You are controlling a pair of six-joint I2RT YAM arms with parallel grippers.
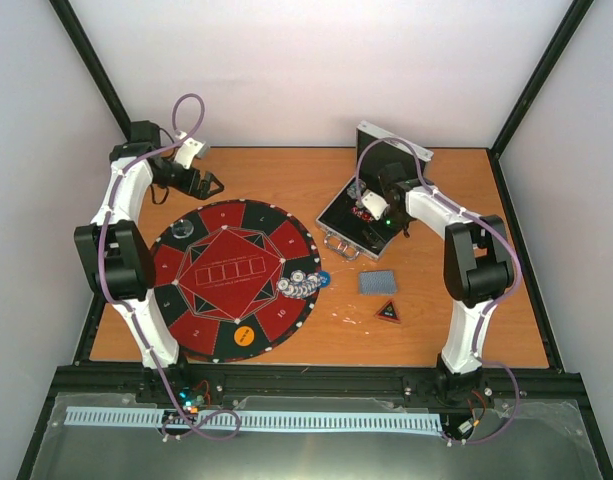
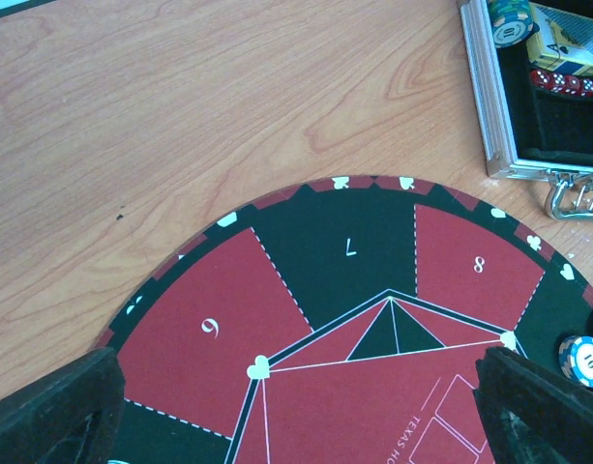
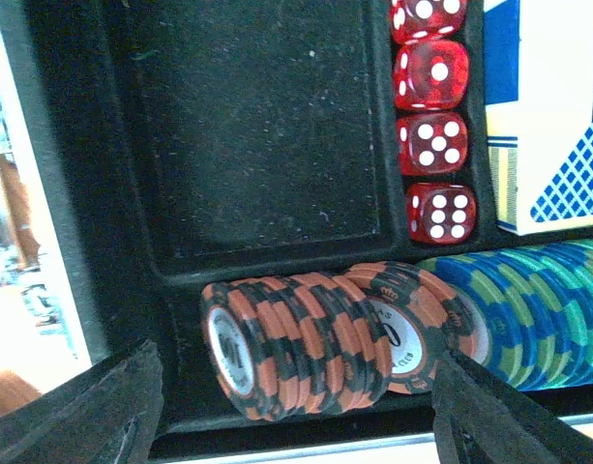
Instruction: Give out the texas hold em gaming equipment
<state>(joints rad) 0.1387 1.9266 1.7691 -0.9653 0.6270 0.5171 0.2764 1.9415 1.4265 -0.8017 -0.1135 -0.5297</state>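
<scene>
Top: your left pincer [image 1: 208, 185] hovers off the mat's [image 1: 231, 275] far rim; right pincer [image 1: 366, 212] is in the case [image 1: 338, 222]. Chips [image 1: 301, 283] sit on the mat's right edge, with the cards [image 1: 377, 282] and triangle marker [image 1: 387, 312] on the bench [image 1: 456, 330].
Left wrist: jaws wide, empty.
Right wrist: jaws parted astride the orange-black chips [image 3: 296, 333], no grip seen.

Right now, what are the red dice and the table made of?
The red dice look like glossy see-through plastic: light shines through them. The table looks like smooth wood or wood-look laminate: grain lines run across it.
</scene>
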